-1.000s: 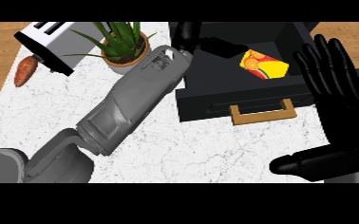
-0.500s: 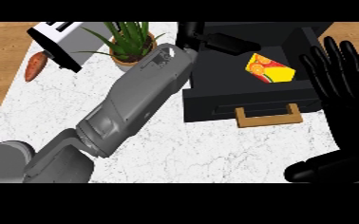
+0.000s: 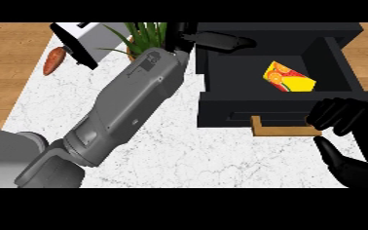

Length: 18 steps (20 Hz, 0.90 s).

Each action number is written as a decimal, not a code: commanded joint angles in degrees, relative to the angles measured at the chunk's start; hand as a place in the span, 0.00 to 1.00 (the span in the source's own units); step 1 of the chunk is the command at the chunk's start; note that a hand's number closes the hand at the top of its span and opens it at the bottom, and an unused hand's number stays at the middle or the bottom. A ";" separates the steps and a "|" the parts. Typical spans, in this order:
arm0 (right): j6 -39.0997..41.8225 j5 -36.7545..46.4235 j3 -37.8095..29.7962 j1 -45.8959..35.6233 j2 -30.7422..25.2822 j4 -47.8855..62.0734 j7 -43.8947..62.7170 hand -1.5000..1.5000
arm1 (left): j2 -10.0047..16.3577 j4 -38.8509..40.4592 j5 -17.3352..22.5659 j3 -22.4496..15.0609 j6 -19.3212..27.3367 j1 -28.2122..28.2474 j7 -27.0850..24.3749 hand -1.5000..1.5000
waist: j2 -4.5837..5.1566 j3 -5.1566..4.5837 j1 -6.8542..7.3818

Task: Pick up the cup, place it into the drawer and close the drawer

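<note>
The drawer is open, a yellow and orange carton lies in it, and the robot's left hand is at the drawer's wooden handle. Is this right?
Not quite: the head view shows the right hand at the wooden handle. The left hand is at the open drawer's back left corner; the yellow and orange carton does lie inside.

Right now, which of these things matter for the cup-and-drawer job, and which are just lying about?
Job: open black drawer, its wooden handle, left robot hand over the drawer, right robot hand by the handle. The cup is the yellow-and-orange box in the drawer.
Lying about: potted plant, white toaster, carrot.
</note>
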 commanded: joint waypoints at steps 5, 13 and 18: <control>2.07 8.27 2.77 0.97 -3.75 -2.53 2.22 1.00 | 10.90 -15.09 1.33 2.79 -0.92 12.42 5.17 0.00 | -0.33 -0.05 1.76; 0.97 19.63 8.32 1.49 -1.72 1.98 0.15 1.00 | 18.94 -35.55 1.09 2.75 -0.25 32.99 7.29 0.00 | -0.09 -0.01 1.77; 1.06 28.90 9.35 0.86 -3.71 8.48 -7.69 1.00 | 26.45 -45.06 3.72 7.71 -4.81 40.49 10.07 0.00 | 0.00 0.02 1.88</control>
